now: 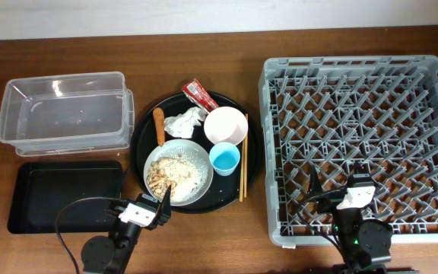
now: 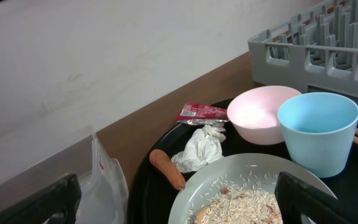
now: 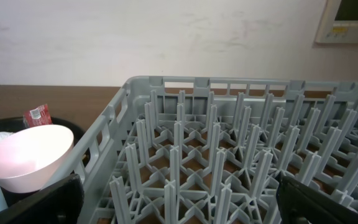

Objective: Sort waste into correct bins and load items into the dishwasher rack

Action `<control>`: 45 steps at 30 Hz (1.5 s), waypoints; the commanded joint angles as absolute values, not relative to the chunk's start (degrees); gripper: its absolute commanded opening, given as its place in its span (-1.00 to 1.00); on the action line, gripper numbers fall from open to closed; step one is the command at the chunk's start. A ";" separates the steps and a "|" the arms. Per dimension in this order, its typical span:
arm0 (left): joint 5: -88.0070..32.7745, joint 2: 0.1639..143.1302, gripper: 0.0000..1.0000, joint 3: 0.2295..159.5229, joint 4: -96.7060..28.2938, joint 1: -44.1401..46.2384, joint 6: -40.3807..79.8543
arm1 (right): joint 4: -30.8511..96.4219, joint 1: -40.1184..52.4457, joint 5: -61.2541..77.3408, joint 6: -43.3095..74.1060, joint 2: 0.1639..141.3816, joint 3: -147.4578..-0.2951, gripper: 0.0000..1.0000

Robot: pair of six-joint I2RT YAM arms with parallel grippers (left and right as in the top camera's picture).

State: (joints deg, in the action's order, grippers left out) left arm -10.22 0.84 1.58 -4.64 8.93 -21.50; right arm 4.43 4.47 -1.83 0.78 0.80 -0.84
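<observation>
Nothing is done yet; your rack [image 1: 360, 144] is bare; the full plate [image 1: 198, 154] sits left of it; left gripper [image 2: 179, 202] and right gripper [image 3: 179, 202] wide.

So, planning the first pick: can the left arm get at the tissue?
Probably yes: the tissue lies uncovered beyond the plate, and the open left gripper sits at the plate's near edge, facing it.

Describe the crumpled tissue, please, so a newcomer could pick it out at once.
Find the round black tray between the clear tub and the grey rack. On its far half, the tissue lies between the sausage and the white bowl, beside the red wrapper. It is the only wrinkled white thing there.
</observation>
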 commanded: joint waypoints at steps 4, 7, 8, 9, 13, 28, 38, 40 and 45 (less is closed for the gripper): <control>-10.22 0.36 0.99 0.91 -4.03 8.51 -21.98 | 4.67 4.10 -1.72 0.43 0.40 -0.40 0.96; -10.87 0.36 0.98 0.91 -3.36 8.49 -21.98 | 4.71 4.10 0.36 0.47 0.43 -0.40 0.96; -14.63 0.36 0.98 0.91 -2.59 8.47 -21.98 | 4.38 4.10 2.94 2.00 0.43 -0.40 0.96; -20.10 0.34 0.98 0.91 -0.95 8.47 -21.98 | 3.99 4.10 5.65 4.05 0.40 -0.40 0.96; -30.59 0.36 0.98 0.97 6.17 8.47 -19.79 | 2.07 4.10 17.89 10.22 0.40 -0.78 0.96; -27.77 43.38 0.98 51.33 -20.60 8.47 -1.91 | 42.28 4.10 16.49 8.84 38.35 -49.34 0.96; -39.66 76.07 0.98 62.02 -34.46 11.31 0.78 | 51.24 4.10 30.22 9.08 63.61 -59.59 0.96; -22.72 80.62 0.85 62.02 -36.07 16.45 6.22 | 51.24 4.10 30.17 9.08 63.92 -59.59 0.96; -7.01 90.91 0.31 62.02 -32.03 26.55 10.07 | 51.70 4.10 30.20 9.08 63.92 -59.57 0.96</control>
State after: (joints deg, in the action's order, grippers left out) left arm -15.77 87.11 61.52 -34.02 23.79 7.46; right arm 51.27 4.47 29.28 9.06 63.83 -58.41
